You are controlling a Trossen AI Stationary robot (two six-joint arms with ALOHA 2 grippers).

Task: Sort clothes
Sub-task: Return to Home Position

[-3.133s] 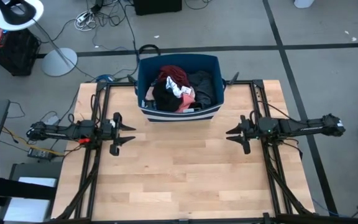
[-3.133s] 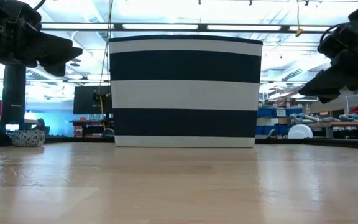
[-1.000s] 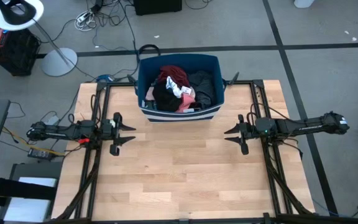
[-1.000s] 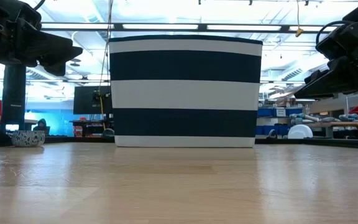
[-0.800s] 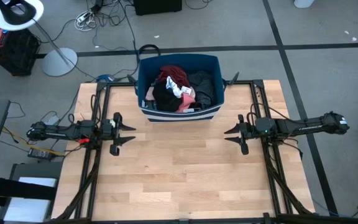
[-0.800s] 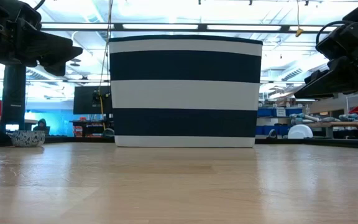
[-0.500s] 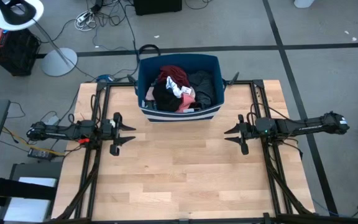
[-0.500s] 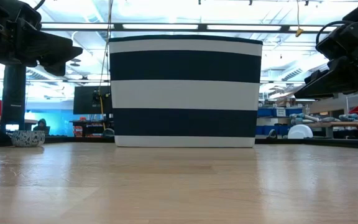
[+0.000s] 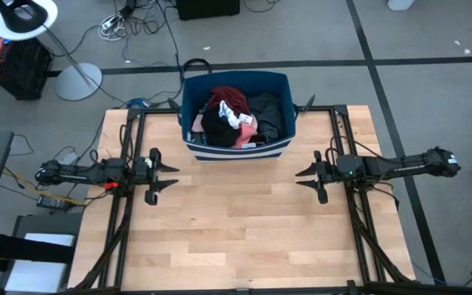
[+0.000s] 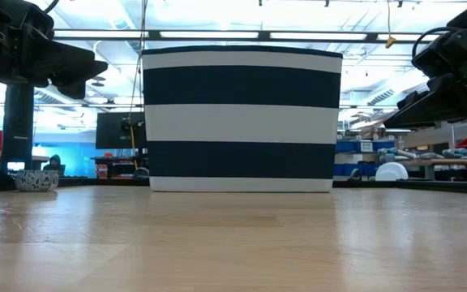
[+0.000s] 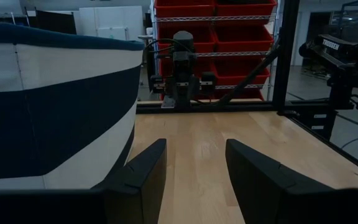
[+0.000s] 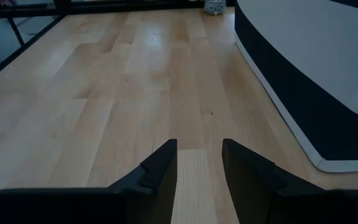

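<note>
The clothes (image 9: 238, 119) lie piled in a navy and white striped bin (image 9: 236, 154) at the table's far middle: maroon, black, dark grey, pink and white pieces show. My left gripper (image 9: 174, 175) is open and empty above the table, left of the bin; it also shows in the left wrist view (image 11: 195, 163). My right gripper (image 9: 299, 178) is open and empty, right of the bin and tipped down toward the table; it also shows in the right wrist view (image 12: 199, 160). In the low view the bin's near wall (image 10: 242, 118) hides the clothes.
The bin stands on the wooden table (image 9: 236, 238) at its far edge. The table's near half is bare wood. Black frame rails (image 9: 125, 213) run along both sides. Beyond the table are a floor lamp base (image 9: 78, 80) and cables.
</note>
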